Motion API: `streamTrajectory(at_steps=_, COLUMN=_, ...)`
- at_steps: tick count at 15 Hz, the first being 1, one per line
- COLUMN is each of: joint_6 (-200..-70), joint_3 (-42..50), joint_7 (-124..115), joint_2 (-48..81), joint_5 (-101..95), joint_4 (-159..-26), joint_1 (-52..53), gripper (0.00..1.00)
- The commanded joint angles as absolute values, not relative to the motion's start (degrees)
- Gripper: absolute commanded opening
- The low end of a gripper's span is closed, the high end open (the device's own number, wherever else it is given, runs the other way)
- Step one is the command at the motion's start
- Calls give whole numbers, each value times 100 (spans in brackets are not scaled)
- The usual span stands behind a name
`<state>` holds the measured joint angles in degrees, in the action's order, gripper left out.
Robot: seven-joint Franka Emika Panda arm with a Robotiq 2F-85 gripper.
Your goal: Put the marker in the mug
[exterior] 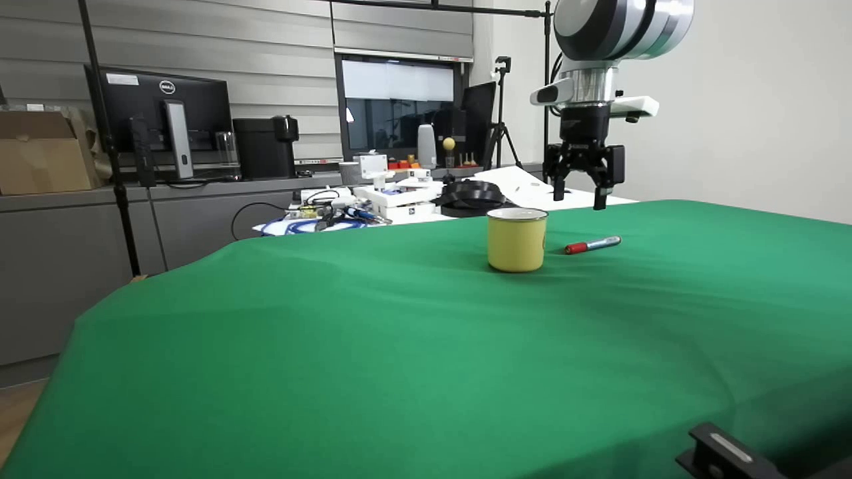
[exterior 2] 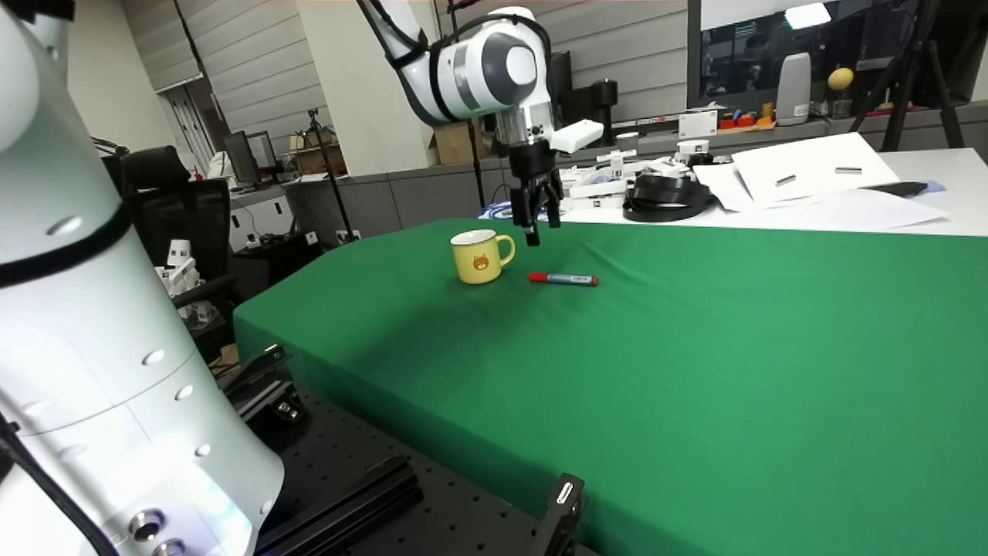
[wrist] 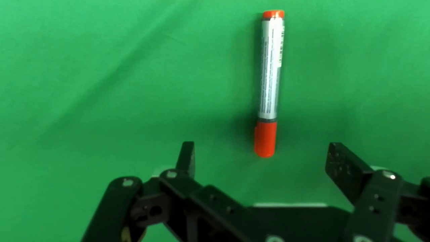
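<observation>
A marker (wrist: pixel 269 70) lies on the green cloth (exterior 2: pixel 733 347), the gripper (exterior: pixel 579 197) spread wide above it.
In the wrist view the marker's red cap (wrist: pixel 265 139) shows about midway between the two fingers (wrist: pixel 186 159), which stand well apart on either side of it; the whitish barrel (wrist: pixel 271 50) runs on past them, away from the gripper. In both exterior views the fingertips (exterior: pixel 600 199) hang above the cloth, apart from both marker and mug (exterior 2: pixel 468 262). The pale yellow mug stands upright near the marker's cap end, its handle (exterior 2: pixel 509 249) and a small orange animal face (exterior 2: pixel 481 263) showing in an exterior view. Beyond the cloth, a white table (exterior 2: pixel 957 193) bears papers (exterior 2: pixel 810 154) and a black coil (exterior 2: pixel 670 207).
</observation>
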<state>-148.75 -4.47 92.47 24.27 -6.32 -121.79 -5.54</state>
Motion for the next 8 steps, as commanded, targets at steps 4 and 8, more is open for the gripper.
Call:
streamTrajectory(at_steps=4, joint_6=-15308, joint_3=-616, joint_7=9350, joint_2=2820, joint_5=-580, joint_4=-12075, joint_1=-683, gripper=100)
streamTrajectory(at_steps=8, joint_6=-15220, joint_3=-670, joint_7=9294, joint_2=3089, joint_5=-587, joint_4=-11931, joint_1=-685, gripper=100)
